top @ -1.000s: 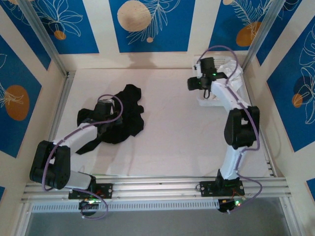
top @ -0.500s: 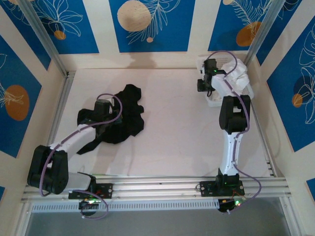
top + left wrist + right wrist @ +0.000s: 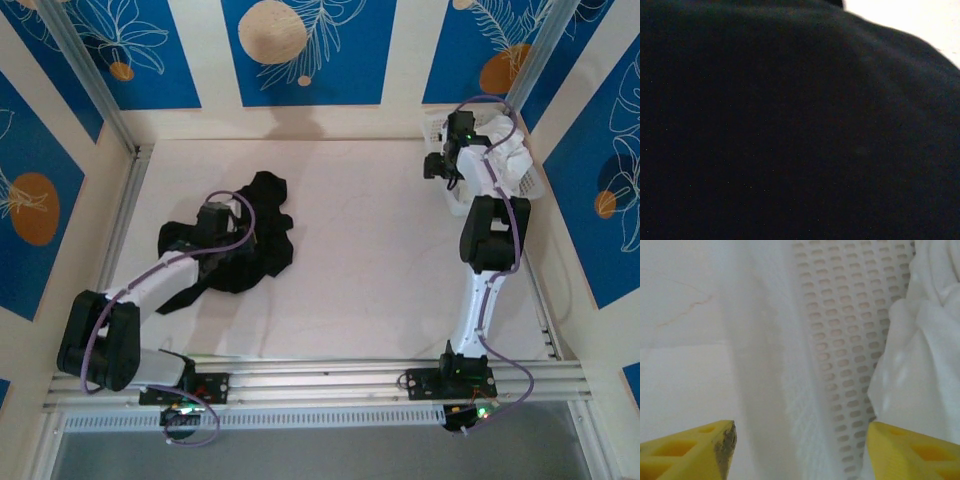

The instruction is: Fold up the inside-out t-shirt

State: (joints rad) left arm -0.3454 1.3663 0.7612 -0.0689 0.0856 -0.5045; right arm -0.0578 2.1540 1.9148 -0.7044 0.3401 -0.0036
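**T-shirt bunched at left**

The inside-out t-shirt (image 3: 266, 203) is crumpled on the table (image 3: 370, 270). The left gripper (image 3: 212, 219) is pressed into it, closed; a hold cannot be told. The right gripper (image 3: 800, 445) is spread open, empty, over the white basket (image 3: 840, 340).

Noted white link shells and black joint housings on left arm (image 3: 150, 285) and right arm (image 3: 478, 300). Traced purple cables (image 3: 246, 215) looping along both. Spotted green lights (image 3: 467, 133) at right wrist and near both bases. Recorded fingers (image 3: 690, 452) as yellow moulded plastic with hollow cells; inner tip scuffed dark.
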